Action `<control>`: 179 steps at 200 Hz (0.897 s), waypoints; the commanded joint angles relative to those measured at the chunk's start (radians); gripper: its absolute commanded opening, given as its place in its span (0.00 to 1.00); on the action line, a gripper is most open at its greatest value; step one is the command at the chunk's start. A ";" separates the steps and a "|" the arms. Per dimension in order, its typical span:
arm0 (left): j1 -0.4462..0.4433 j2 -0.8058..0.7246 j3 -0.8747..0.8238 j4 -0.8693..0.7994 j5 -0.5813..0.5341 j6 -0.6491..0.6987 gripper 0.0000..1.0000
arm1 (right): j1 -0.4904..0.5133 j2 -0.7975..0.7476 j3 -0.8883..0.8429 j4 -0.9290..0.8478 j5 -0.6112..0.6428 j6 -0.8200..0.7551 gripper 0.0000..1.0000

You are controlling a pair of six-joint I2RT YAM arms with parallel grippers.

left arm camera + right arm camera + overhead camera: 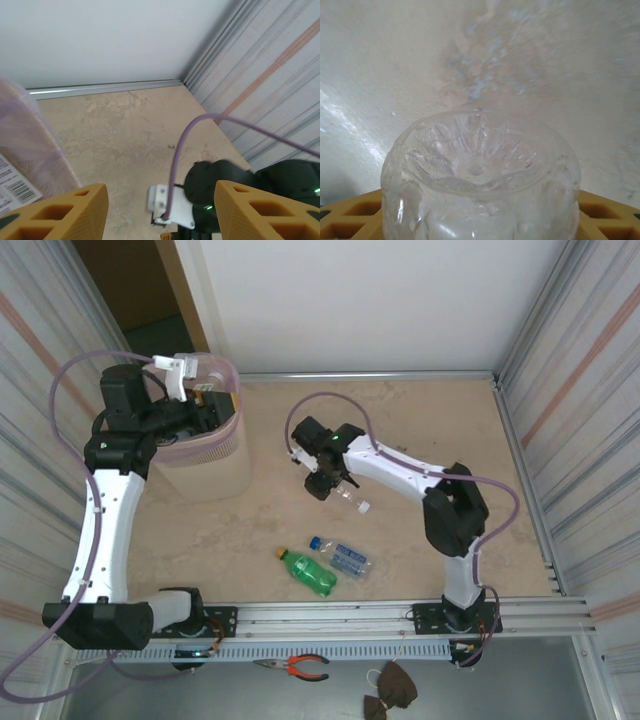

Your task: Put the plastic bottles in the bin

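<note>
Bottle (pixel 348 497) slants diagonally, cap toward near-right, grasped by right end effector (pixel 333 485); left end effector (pixel 160 202) released.

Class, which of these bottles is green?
The yellow-capped bottle nearest the rail; the blue-labelled bottle and the white-capped bottle in the right end effector are clear.

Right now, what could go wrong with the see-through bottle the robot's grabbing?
1. The right gripper pinches the clear bottle near its bottom end, so the smooth plastic might slip out on the way.
2. The left gripper hangs open right by the bin, so the two arms might bump there.
3. The green bottle lies on its side close by and could roll away if nudged.
</note>
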 commanded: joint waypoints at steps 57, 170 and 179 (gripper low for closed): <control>-0.134 -0.052 -0.068 0.207 0.108 0.087 0.58 | -0.082 -0.363 -0.127 0.249 -0.199 0.147 0.58; -0.414 -0.019 -0.118 0.366 0.242 0.280 0.60 | -0.149 -0.785 -0.383 0.733 -0.399 0.324 0.55; -0.434 -0.011 -0.114 0.366 0.237 0.280 0.60 | -0.147 -0.803 -0.389 0.750 -0.407 0.328 0.55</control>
